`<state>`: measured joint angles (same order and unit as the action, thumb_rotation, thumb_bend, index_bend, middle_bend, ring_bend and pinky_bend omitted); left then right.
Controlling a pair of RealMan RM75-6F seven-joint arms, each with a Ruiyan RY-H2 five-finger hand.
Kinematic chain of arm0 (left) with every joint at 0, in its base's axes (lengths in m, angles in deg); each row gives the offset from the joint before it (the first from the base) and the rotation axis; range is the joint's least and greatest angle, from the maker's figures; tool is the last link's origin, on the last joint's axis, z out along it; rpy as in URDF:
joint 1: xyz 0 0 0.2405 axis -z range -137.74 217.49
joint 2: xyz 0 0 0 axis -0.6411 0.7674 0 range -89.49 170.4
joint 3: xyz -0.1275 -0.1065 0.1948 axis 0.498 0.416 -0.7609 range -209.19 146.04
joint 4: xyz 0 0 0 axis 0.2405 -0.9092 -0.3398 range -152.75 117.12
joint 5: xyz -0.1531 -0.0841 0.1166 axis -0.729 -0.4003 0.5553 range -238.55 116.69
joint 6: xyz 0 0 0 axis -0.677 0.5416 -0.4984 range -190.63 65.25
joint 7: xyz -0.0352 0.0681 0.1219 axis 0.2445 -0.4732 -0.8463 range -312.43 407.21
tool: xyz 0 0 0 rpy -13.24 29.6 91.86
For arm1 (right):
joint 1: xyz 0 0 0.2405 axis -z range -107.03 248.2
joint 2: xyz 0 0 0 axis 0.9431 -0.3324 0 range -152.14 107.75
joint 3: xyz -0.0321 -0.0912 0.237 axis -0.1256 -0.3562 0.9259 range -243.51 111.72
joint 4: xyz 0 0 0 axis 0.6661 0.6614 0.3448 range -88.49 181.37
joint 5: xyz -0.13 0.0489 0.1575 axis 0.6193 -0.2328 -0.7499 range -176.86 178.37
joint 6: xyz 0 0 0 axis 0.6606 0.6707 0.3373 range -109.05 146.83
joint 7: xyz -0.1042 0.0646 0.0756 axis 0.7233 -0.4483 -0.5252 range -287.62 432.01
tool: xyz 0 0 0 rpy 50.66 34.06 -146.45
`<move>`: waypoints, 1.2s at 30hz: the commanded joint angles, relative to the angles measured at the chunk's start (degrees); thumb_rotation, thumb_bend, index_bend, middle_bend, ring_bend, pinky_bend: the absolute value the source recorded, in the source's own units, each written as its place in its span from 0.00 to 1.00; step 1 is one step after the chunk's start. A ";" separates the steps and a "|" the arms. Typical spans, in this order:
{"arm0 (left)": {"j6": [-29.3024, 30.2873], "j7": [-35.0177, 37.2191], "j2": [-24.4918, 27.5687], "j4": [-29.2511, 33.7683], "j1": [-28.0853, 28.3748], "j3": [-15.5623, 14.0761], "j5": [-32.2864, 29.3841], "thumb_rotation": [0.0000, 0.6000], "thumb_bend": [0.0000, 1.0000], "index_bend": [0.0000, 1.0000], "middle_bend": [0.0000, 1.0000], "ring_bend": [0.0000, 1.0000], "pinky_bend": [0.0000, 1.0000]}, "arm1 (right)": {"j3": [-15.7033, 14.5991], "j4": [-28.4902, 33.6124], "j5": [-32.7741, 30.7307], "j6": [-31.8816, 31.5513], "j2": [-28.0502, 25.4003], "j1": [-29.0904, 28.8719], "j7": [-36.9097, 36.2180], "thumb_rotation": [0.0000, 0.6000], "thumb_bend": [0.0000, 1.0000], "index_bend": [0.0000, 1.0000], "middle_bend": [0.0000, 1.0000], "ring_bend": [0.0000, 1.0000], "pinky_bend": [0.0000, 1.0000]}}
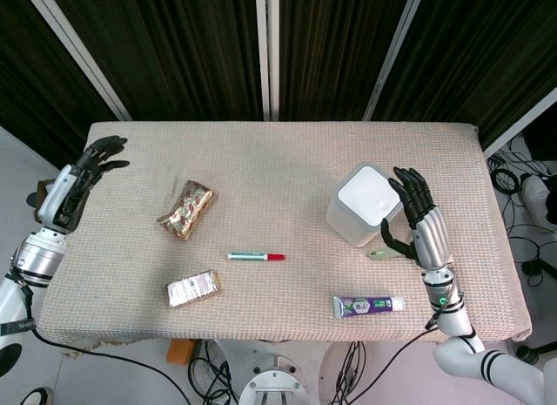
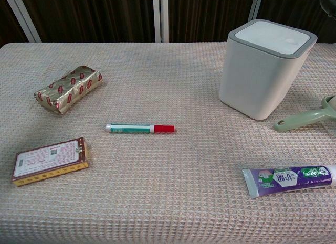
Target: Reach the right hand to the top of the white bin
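White bin [image 1: 364, 205]: set upright on the table, lid closed.
Right hand [image 1: 418, 215]: seen just beside the bin's right wall, fingers spread, nothing held.
Direction: the lid is judged to lie up and leftward of the palm.
Left hand [image 1: 87, 174]: kept well apart from the bin, fingers loosely apart, empty.

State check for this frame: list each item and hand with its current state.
white bin: upright, lid closed
right hand: open, beside the bin
left hand: open, empty
marker: capped, lying flat
toothpaste tube: lying flat
green handle: lying beside the bin
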<state>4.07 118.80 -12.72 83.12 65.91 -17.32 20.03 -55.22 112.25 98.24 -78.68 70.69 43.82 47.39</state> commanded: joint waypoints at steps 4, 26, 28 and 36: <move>-0.11 0.25 0.28 0.04 -0.02 0.09 0.52 0.23 0.23 0.15 0.12 0.10 0.20 | 0.07 0.66 -0.15 -0.36 -0.61 0.04 0.13 0.98 0.48 0.00 0.00 0.00 0.00; 7.15 -40.05 -6.08 -8.19 -1.94 -3.39 3.12 0.77 0.23 0.16 0.12 0.10 0.20 | -4.50 9.58 -0.63 8.37 -13.10 1.75 19.48 0.97 0.46 0.00 0.08 0.00 0.00; 9.91 -52.94 -8.90 -11.54 -3.12 -4.47 3.08 0.95 0.23 0.16 0.12 0.10 0.20 | -4.89 12.03 -3.19 11.44 -15.78 2.65 25.28 0.93 0.48 0.00 0.13 0.00 0.00; 12.89 -65.99 -16.46 -20.78 -7.05 -9.36 3.81 1.00 0.23 0.17 0.12 0.10 0.20 | -6.58 14.72 -8.65 20.11 -19.49 3.31 27.49 0.77 0.64 0.00 0.24 0.00 0.00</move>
<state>13.88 58.60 -24.41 68.17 61.48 -23.45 23.04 -61.15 126.72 90.21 -59.34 51.70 46.71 74.69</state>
